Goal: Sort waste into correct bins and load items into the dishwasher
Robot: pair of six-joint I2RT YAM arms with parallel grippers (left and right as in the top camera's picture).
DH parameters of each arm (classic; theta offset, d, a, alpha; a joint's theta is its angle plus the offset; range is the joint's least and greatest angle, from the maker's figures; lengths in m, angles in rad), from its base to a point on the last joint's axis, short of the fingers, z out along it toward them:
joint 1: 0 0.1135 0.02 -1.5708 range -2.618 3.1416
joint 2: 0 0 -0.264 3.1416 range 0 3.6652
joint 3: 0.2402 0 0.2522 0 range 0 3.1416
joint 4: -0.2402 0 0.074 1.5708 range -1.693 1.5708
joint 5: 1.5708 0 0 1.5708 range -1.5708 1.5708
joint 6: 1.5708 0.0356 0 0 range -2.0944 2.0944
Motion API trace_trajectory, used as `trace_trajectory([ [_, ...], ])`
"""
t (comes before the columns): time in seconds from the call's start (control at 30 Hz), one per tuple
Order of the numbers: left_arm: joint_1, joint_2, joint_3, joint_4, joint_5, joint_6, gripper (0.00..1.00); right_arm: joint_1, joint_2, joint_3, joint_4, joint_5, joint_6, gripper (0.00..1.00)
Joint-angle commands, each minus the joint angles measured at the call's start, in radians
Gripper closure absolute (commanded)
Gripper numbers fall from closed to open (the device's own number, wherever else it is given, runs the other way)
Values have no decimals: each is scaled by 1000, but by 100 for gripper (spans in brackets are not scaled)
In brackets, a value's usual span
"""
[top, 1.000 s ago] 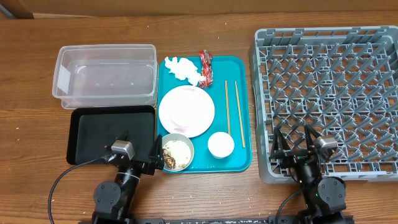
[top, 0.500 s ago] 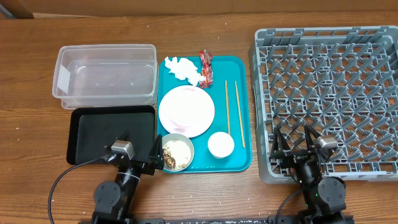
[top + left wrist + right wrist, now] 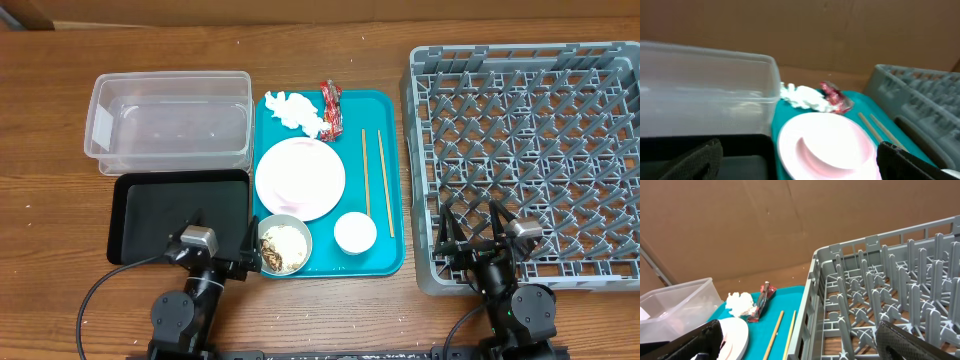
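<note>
The pale plate (image 3: 825,146) sits near and central on the teal tray (image 3: 781,117), with the crumpled napkin (image 3: 800,96) and red wrapper (image 3: 836,98) just beyond it, chopsticks (image 3: 876,129) to its right, the clear tub (image 3: 705,87) at far left and the grey rack (image 3: 920,95) at right.

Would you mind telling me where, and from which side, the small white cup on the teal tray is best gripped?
Probably by its rim, from above: the small white round cup seems to stand upright, mouth open, so one finger can go inside and one outside. Pinch the near wall, clear of the pale round bowl and the thin wooden chopstick flanking it.
</note>
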Motion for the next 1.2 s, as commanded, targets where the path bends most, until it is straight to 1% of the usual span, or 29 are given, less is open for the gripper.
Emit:
trace_trajectory([
  [0.0,5,-8,-4,-5,-51,150,0,-3,-12,-11,5,0,-3,0],
  [0.17,5,-8,-4,-3,-53,153,0,-3,-12,-11,5,0,-3,0],
  [0.3,5,-8,-4,30,-111,178,0,-3,-12,-11,5,-1,-3,0],
  [0.33,5,-8,-4,31,-89,157,0,-3,-12,-11,5,-3,-3,0],
  [0.4,3,-8,-4,-3,40,64,0,-3,-12,-11,-1,-50,-3,0],
  [0.53,3,-6,-3,34,195,-135,0,-3,-12,-11,17,-223,-2,0],
  [0.6,3,-6,-1,85,254,-177,0,-3,-12,-3,28,-322,16,0],
  [0.7,3,-6,31,138,312,-195,0,-3,-12,36,14,-349,86,0],
  [0.77,3,2,105,119,315,-200,0,-3,-11,89,-11,-349,124,0],
  [0.87,3,55,258,17,293,-182,0,-3,26,217,-114,-348,130,0],
  [0.97,3,190,462,-149,278,-151,0,-3,131,375,-259,-348,130,0],
  [1.03,3,311,611,-288,278,-138,0,-3,229,487,-366,-348,129,0],
  [1.1,3,462,787,-460,283,-139,0,-3,344,610,-482,-348,129,0],
  [1.17,3,598,943,-605,324,-139,0,-3,461,728,-593,-347,122,0],
])
